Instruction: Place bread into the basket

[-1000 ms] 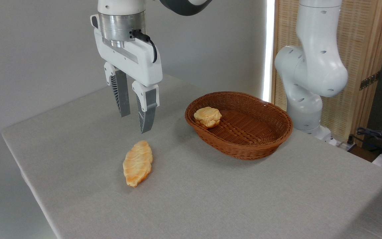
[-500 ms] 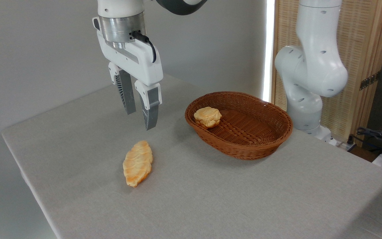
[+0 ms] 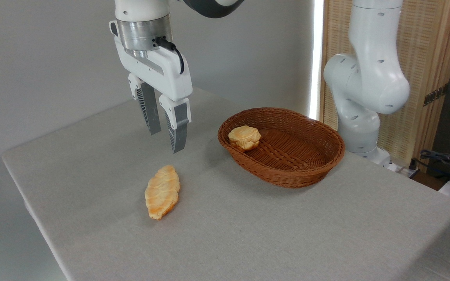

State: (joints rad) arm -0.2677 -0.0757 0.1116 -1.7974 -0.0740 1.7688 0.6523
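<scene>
You have a grey cloth-covered table (image 3: 287, 234) filling the lower part of the frame, with 1 basket (image 3: 311, 171) right of centre. Inside it, at its left end against the wall, sits a small round bun (image 3: 244, 137); the rest of the woven floor is bare. At the right edge of the frame the arm's white base column (image 3: 365, 86) rises behind the basket, in front of a pale slatted screen (image 3: 436, 58), and some dark cables (image 3: 443, 160) lie at the far right beyond the table.

The bread (image 3: 162, 191) lies flat on the table in the lower left of centre, well apart from the basket, its long axis running from upper right to lower left. Nothing lies on the cloth between the bread and the basket's left rim.

Your gripper (image 3: 166, 136) hangs in the upper left of the frame, pointing down and above the bread, slightly toward the back of the table. Its 2 grey ribbed fingers (image 3: 178, 128) stand parted by a wide gap. They hold nothing and touch nothing, with clear air between the fingertips and the bread.
</scene>
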